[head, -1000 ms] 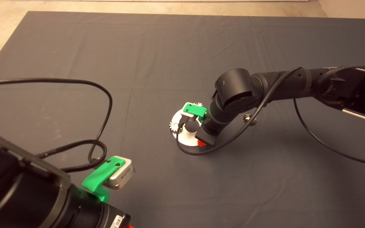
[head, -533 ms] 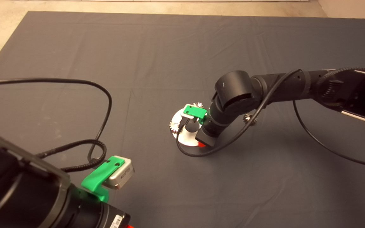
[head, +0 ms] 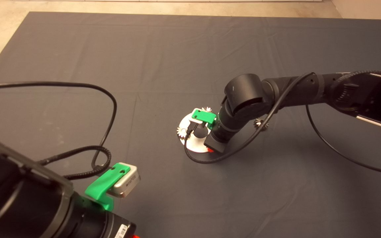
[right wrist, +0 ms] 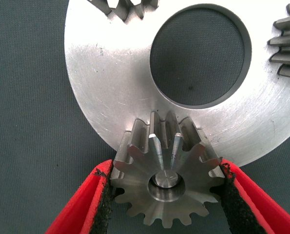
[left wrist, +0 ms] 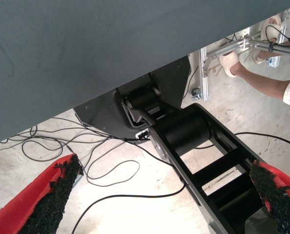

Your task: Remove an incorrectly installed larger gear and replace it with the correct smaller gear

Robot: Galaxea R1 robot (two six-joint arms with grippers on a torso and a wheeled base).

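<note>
Head view: right pincer [right wrist: 166, 195] grips what seems the larger gear [right wrist: 166, 187] over the dark mat [head: 164, 49]; left pincer [left wrist: 166, 195] gapes wide.

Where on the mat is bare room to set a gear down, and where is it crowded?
Bare: the mat behind the ring plate, and the stretch between it and the parked left gripper. Crowded: the ring plate, where the right gripper straddles the larger gear, with a loose gear in front of the arm.

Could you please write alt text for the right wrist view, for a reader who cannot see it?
The right gripper has its two red fingers against the sides of the larger gear, which sits on a pin at the rim of a silver ring plate. Two other gears show partly at the plate's edges.
</note>
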